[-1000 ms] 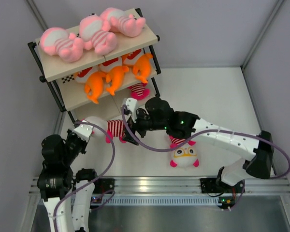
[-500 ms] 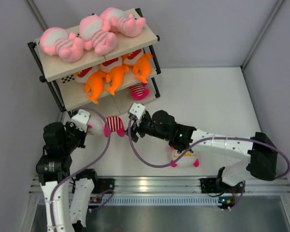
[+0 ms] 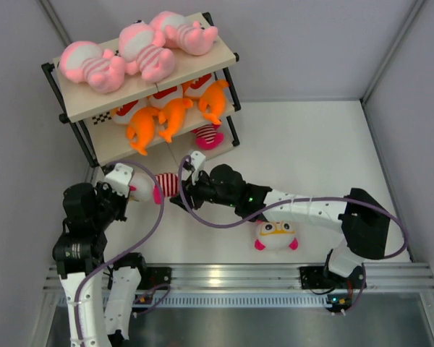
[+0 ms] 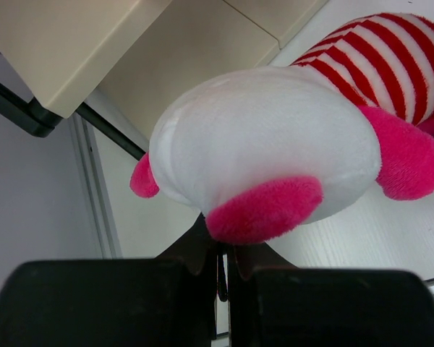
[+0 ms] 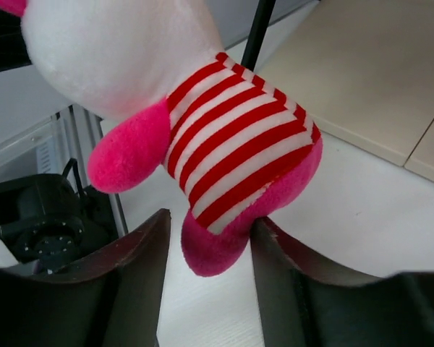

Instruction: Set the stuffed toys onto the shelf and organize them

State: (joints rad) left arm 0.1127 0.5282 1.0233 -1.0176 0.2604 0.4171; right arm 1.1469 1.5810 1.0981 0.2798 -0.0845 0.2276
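A white-headed stuffed toy in a red-striped shirt (image 3: 168,184) (image 4: 267,144) (image 5: 239,144) hangs just in front of the shelf (image 3: 94,101). My left gripper (image 3: 130,189) (image 4: 224,249) is shut at the toy's head, beside a pink ear. My right gripper (image 3: 179,194) (image 5: 211,217) is open around the toy's pink leg; one finger touches it, and a gap remains at the other. On the shelf, three pink toys (image 3: 141,50) lie on the top board and three orange ones (image 3: 170,112) on the middle board. Another striped toy (image 3: 208,135) lies on the lowest board.
A third striped toy (image 3: 276,235) lies face up on the white table, under my right forearm. The shelf's black legs (image 3: 235,134) and lowest beige board (image 5: 362,72) stand close behind the held toy. Grey walls close in the left, the back and the right.
The left gripper has held the striped toy in place, near the shelf. The right arm has moved to the left, and its jaws have narrowed around the toy's leg.
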